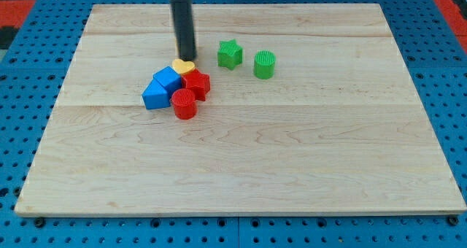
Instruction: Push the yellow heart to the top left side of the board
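Observation:
The yellow heart (183, 66) lies left of the board's middle, at the top of a tight cluster. It touches a blue block (167, 79) and a red block (195, 82). My tip (187, 58) stands just above the heart, at its upper edge, touching or nearly touching it. The dark rod rises from there to the view's top.
A blue triangular block (155, 95) and a red cylinder (184, 103) fill out the cluster below the heart. A green star (229, 54) and a green cylinder (265, 64) sit to the right. The wooden board (241, 153) lies on a blue pegboard.

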Controlling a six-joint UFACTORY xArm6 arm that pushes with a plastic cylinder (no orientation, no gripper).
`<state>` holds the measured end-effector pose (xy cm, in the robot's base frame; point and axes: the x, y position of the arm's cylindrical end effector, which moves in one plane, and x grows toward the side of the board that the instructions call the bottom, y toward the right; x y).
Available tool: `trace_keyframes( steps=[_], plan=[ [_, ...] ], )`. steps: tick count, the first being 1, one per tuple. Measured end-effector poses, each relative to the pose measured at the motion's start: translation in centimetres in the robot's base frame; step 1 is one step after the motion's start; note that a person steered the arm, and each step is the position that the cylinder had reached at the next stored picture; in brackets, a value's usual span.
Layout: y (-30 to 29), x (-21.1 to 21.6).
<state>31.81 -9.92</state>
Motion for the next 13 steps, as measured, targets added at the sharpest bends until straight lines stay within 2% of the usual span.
trace_keyframes(
  steps=[1,3,4,5,6,7,8,9,10,11,12,13],
  plan=[
    [1.0,-0.9],
    [8.2,2.4],
    [10.2,5.8],
    [7.9,7.4],
    [3.6,3.8],
    [1.6,3.8],
    [0.5,7.3],
    [-4.0,6.2],
    [-7.3,3.2],
    [-9.0,8.0],
    [-12.7,4.0],
    [-11.2,3.4]
  ],
)
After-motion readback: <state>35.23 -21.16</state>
